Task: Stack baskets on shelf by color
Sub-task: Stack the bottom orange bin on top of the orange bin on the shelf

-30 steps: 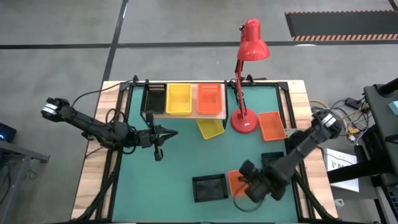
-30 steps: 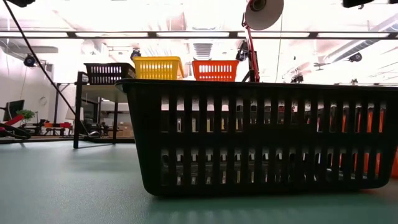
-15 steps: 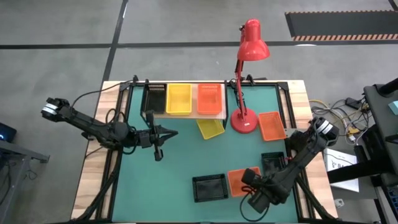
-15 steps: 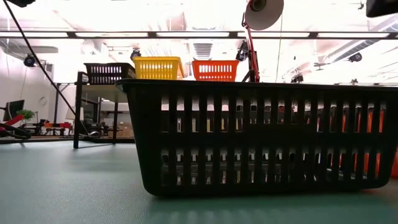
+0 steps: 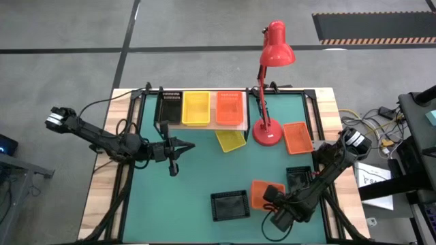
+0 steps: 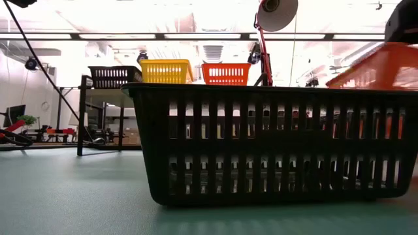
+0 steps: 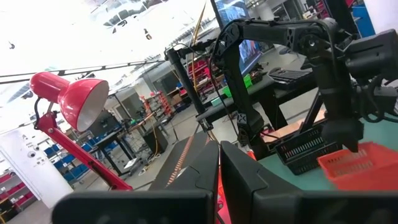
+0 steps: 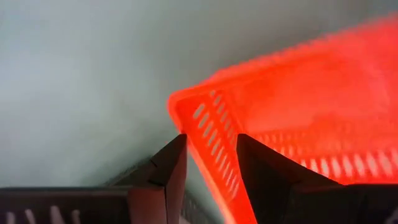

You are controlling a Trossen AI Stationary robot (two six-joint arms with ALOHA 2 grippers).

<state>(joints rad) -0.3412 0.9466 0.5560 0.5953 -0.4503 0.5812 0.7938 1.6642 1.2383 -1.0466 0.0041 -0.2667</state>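
Three orange baskets [image 5: 262,193] | two yellow | apparently three black | right gripper [image 8: 208,168] closing on one orange | left gripper [image 5: 173,166] together

The right arm's tool [image 5: 271,201] is low at the desk's near edge, fingers [image 8: 171,169] closing. The left arm's tool [image 5: 174,158] hovers mid-left, fingers together.

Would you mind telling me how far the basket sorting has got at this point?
Done: the shelf holds one black, one yellow and one orange-red basket. Under way: the right tool is closing on the rim of an orange-red basket, at a tilt. Left: the yellow basket, another orange-red and two black ones. The left tool waits mid-table.
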